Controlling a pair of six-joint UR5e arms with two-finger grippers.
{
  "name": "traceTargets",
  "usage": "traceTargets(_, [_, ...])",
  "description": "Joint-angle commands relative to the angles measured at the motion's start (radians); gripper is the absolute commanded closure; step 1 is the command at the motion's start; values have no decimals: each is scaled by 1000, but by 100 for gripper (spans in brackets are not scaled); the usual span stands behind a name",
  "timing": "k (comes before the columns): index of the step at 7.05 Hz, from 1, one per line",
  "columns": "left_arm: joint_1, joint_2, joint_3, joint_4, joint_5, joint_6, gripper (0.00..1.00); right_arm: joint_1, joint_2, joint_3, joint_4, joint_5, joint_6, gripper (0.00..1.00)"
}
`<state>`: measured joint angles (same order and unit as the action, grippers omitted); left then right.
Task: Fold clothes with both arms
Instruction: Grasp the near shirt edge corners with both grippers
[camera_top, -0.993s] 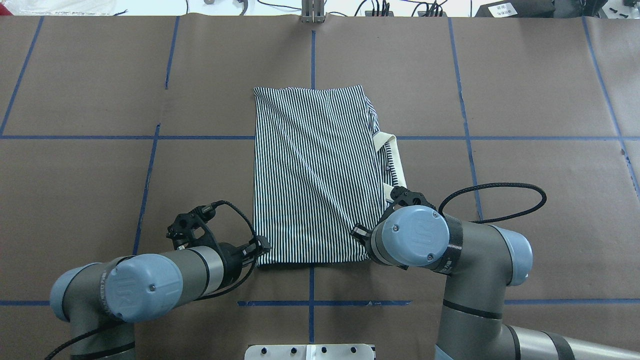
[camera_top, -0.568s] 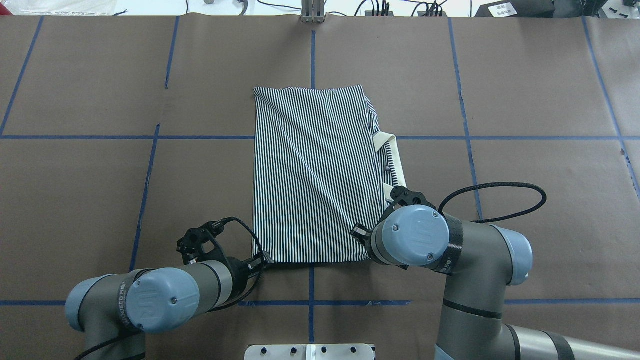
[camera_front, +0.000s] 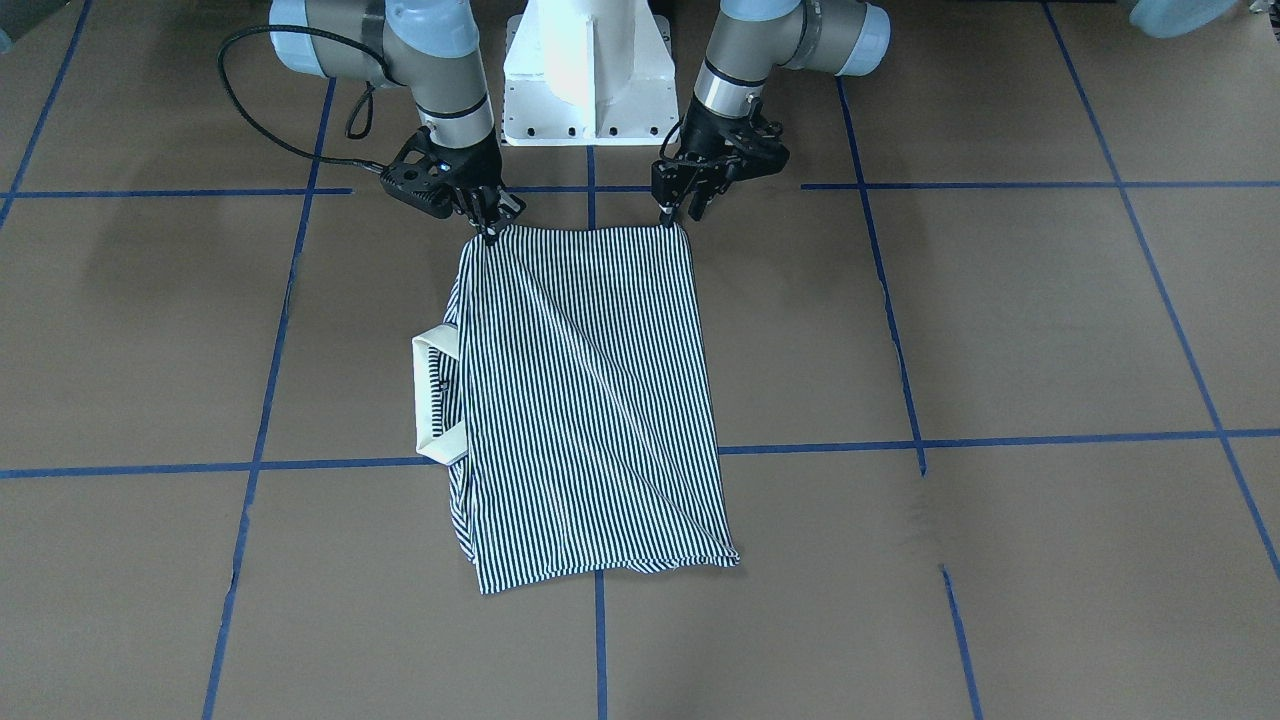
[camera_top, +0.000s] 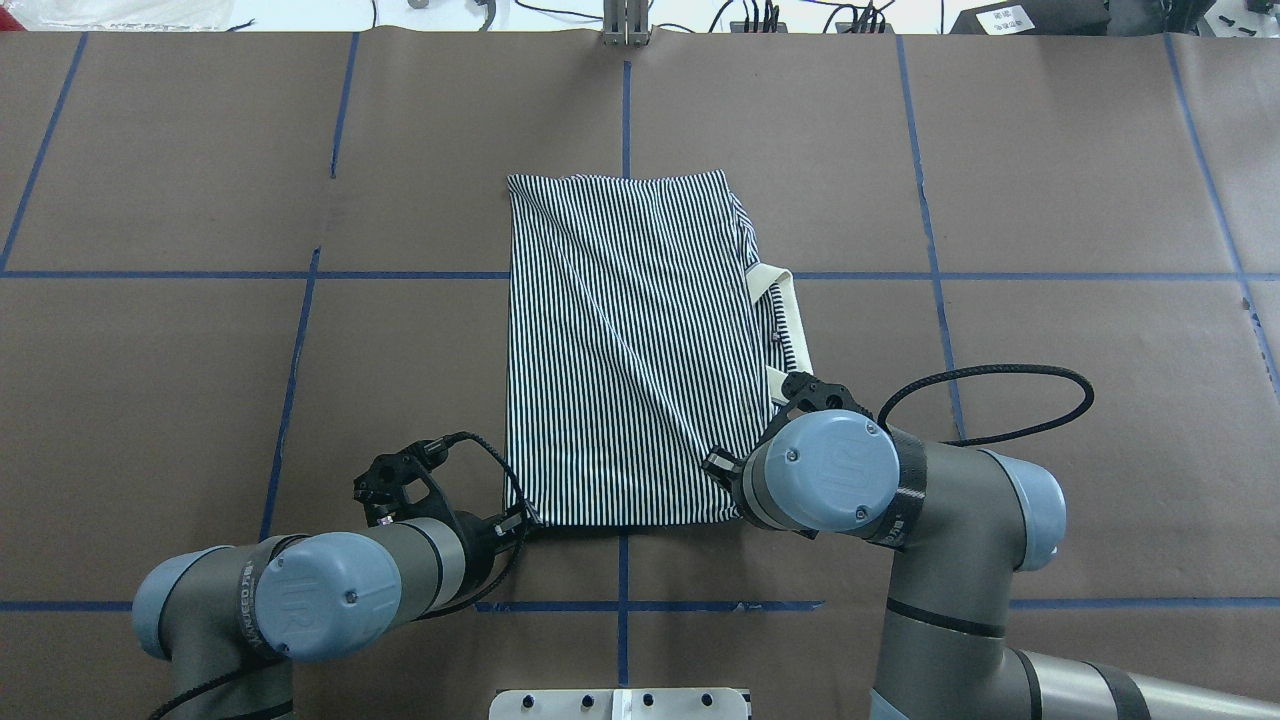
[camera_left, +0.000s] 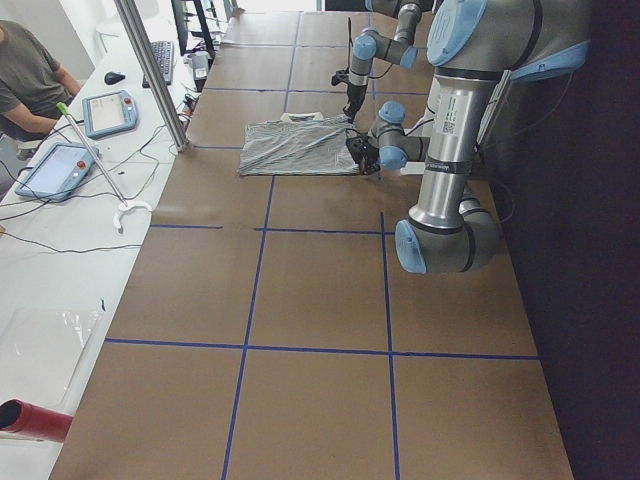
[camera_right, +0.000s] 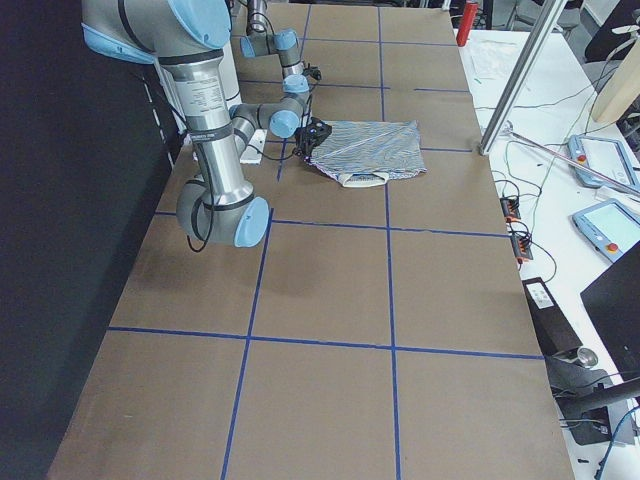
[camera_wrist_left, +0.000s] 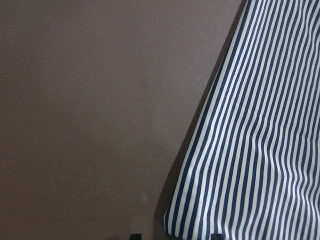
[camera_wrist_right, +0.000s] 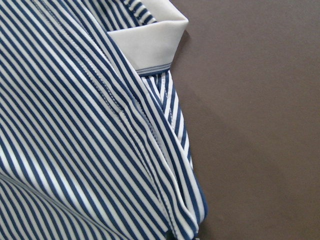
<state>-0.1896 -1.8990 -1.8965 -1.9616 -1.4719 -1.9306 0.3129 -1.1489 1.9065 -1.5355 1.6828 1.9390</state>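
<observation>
The navy-and-white striped polo shirt (camera_top: 630, 350) lies folded into a long rectangle at the table's middle, and it also shows in the front view (camera_front: 590, 400). Its cream collar (camera_top: 790, 320) sticks out on my right side. My left gripper (camera_front: 678, 215) is low at the shirt's near left corner. In the left wrist view the striped corner (camera_wrist_left: 260, 150) lies between the two spread fingertips, so it is open. My right gripper (camera_front: 490, 232) is pinched shut on the near right corner. The right wrist view shows bunched fabric (camera_wrist_right: 75, 125) and the collar (camera_wrist_right: 150, 45).
The white pedestal base (camera_front: 590, 80) stands just behind the grippers. Blue tape lines (camera_top: 300, 340) grid the brown table cover. An operator (camera_left: 25, 80) sits at a side bench with tablets (camera_left: 110, 110), beside a metal post (camera_left: 150, 70).
My left arm has drawn back toward the robot and its gripper has slid down to the shirt's near left corner. The right arm and the shirt have not moved.
</observation>
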Motion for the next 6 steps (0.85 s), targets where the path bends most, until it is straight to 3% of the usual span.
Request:
traceTargets(1, [-7, 0, 1, 0, -1, 7, 45, 0, 0, 0, 0, 0, 0, 100])
traceTargets(6, [-5, -14, 14, 0, -1, 12, 48, 0, -6, -1, 0, 0, 0, 100])
